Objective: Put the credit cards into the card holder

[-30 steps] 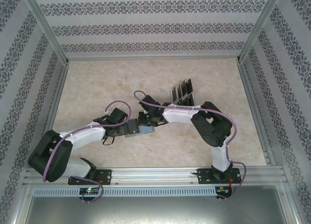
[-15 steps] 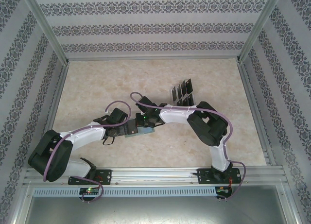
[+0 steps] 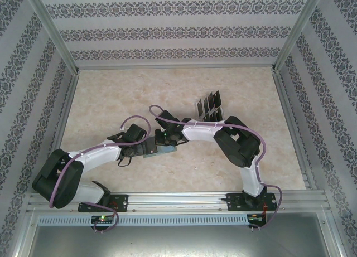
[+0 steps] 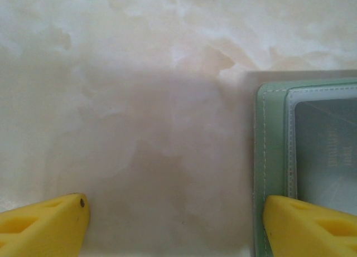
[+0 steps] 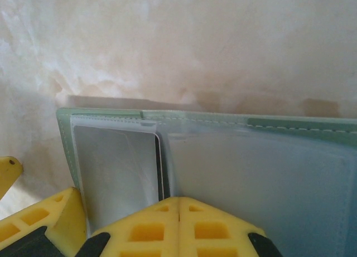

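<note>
**Both pincers working at the open card holder**

From above, my two arms are reaching toward the middle of the counter (image 3: 111,95). The card holder (image 3: 168,150) is lying flat between them. My left pincer (image 3: 143,150) is sitting at its left end, and my right pincer (image 3: 163,143) is hanging over its clear pockets. The credit cards (image 3: 209,105) are standing in a row farther back and to the right, well apart from the holder.

Through my left wrist camera, my left pincer (image 4: 175,223) is gaping wide. One yellow finger is hanging over bare counter. The other is lying over the stitched green edge of the card holder (image 4: 271,156), which is showing a clear pocket. I cannot tell whether that finger is touching it.

Through my right wrist camera, my right pincer (image 5: 178,218) is closed, with only a seam showing between its fingers. It is sitting over the clear pockets of the card holder (image 5: 100,115). A thin dark line (image 5: 159,168) is running between two pockets. I cannot tell whether it is a card, or whether I am pinching anything.
</note>
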